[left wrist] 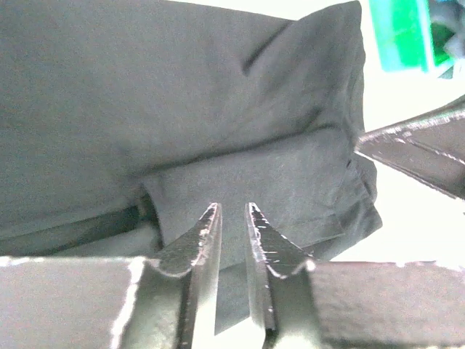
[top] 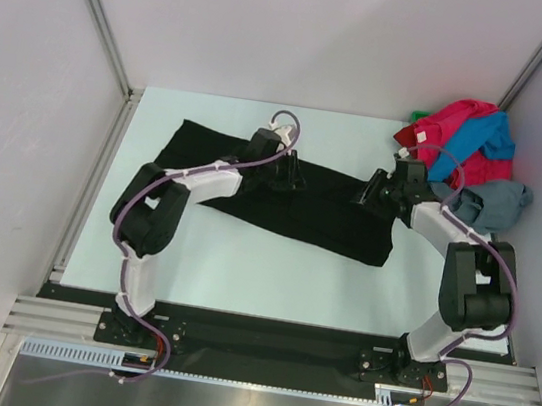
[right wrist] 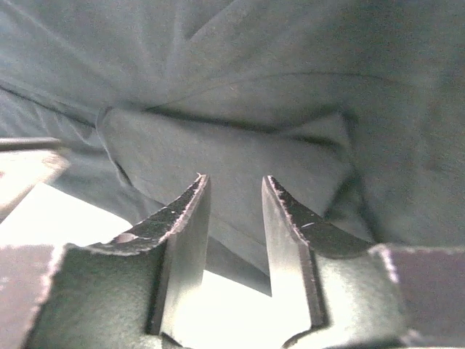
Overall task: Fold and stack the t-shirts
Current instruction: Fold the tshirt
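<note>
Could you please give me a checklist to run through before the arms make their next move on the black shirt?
1. The black t-shirt spread on the table, apart from the pile: ok.
2. The left claw over its far edge: ok.
3. The left claw gripping cloth: cannot tell, jaws nearly together.
4. The right claw gripping cloth: not ok, jaws apart.
5. Cloth lying flat: not ok, folds bunched at both claws.
6. The grey t-shirt clear of the right arm: cannot tell.

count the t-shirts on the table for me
4. The black t-shirt lies spread in the middle; the red-pink t-shirt, blue t-shirt and grey t-shirt are heaped at the far right corner. The heap may hide more.
</note>
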Motion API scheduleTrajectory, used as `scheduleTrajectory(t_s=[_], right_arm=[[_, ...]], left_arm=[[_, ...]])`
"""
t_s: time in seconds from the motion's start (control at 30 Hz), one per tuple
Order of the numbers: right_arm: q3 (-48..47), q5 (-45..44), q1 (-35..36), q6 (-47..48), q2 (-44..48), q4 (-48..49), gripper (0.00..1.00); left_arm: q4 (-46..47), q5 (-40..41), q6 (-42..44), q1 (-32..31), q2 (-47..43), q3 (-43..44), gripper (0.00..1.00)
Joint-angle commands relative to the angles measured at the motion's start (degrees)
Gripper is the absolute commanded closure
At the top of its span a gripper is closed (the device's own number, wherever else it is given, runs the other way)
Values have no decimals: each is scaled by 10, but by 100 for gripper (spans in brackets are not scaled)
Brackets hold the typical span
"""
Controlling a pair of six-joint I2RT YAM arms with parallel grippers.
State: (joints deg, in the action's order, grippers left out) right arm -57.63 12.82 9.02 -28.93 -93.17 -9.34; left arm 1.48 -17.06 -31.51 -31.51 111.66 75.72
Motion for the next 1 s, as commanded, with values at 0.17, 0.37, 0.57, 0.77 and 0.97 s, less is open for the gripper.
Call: scheduleTrajectory(t_s=[0.17, 0.37, 0.57, 0.77, 0.97], right_arm=[[22, 57, -22, -30, -97, 76, 64], [33, 20, -51, 5, -97, 50, 64], [20, -17, -59, 19, -42, -4, 60], [32, -48, -59, 7, 66, -44, 29], [86, -50, -52, -45, 171, -59, 16]], left_arm=[[27, -53, -14, 7, 115, 57, 81], [-44, -67, 27, 37, 171, 109, 78], [-43, -45, 51, 63, 19, 30, 58], [-45, -37, 43, 161, -164, -120, 43], [-76, -3, 1, 334, -330, -254, 25]])
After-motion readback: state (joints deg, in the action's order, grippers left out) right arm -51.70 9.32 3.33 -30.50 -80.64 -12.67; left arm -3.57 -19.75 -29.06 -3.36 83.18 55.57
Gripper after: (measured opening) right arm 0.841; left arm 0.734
